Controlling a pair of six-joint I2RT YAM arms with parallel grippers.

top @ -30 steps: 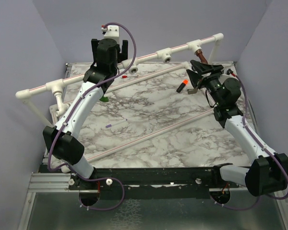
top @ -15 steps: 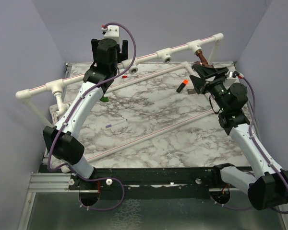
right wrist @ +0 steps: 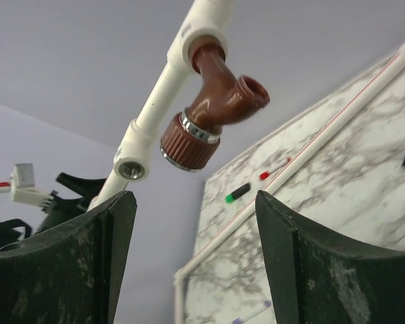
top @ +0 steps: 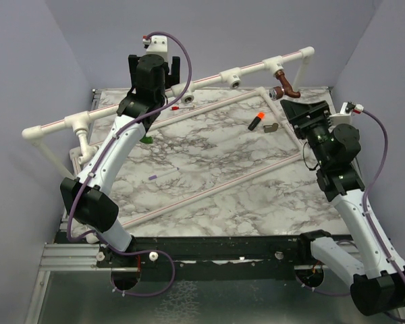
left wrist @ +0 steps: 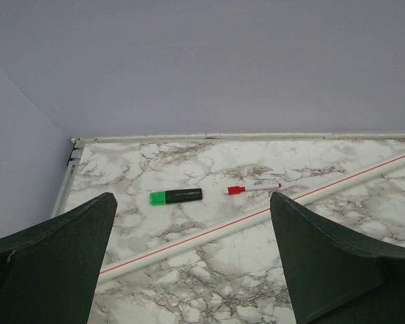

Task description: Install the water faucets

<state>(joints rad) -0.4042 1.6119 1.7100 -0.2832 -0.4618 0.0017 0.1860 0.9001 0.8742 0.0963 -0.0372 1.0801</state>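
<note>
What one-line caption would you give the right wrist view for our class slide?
Open right gripper below the brown faucet hanging from the white pipe.

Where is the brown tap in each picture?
Top external: the brown tap is at the upper right, hanging from the raised white pipe.
Left wrist: not in it.
Right wrist: upper middle, seen from below.
Shared landmark: the red-striped pipe lying on the table.

The left arm (top: 110, 154) and right arm (top: 361, 223) are white-shelled tubes with black joint housings — a thin purple cable (top: 185, 54) loops behind each wrist to a white plug (top: 155, 44); wedge-shaped black fingers (right wrist: 61, 270), scuffed.
</note>
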